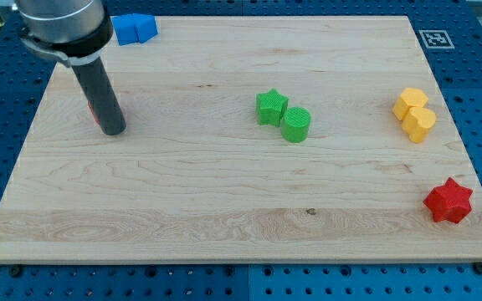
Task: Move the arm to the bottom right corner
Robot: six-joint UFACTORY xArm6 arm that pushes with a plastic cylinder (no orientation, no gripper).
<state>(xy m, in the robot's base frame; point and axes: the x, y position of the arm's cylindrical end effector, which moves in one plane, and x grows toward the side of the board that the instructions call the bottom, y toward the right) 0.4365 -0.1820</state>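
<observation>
My tip (113, 131) rests on the wooden board (224, 209) at the view's left, in the upper half. A sliver of a red block (95, 114) shows just behind the rod, mostly hidden by it. A red star block (448, 201) lies near the board's bottom right corner, far from the tip. A green star block (270, 107) and a green cylinder block (295, 124) touch each other near the centre. Two yellow blocks (414, 114) sit together at the view's right.
A blue block (134, 28) lies at the board's top edge, upper left, right of the arm's body. A fiducial marker (435, 38) sits at the top right corner. The board lies on a blue perforated table.
</observation>
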